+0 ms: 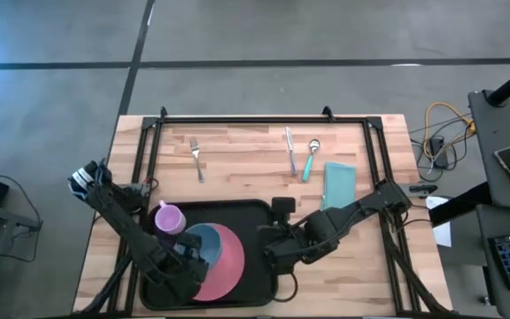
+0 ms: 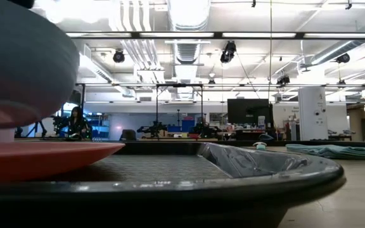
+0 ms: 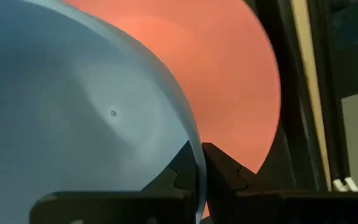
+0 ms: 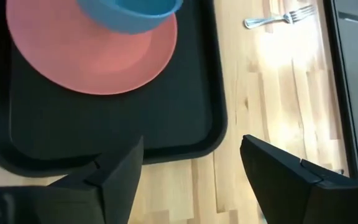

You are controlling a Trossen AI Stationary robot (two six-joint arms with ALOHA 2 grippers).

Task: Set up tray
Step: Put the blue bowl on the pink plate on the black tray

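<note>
We've got the tray sitting at the near edge of the wooden surface, with a pink plate on it. Our left gripper has its fingers clenched on the rim of a blue bowl that's over the plate. Our right gripper hangs over the tray's right edge, fingers spread wide and grasping nothing. A purple cup stands in the tray's left corner. Fork, knife, spoon and teal napkin lie further back on the wood.
</note>
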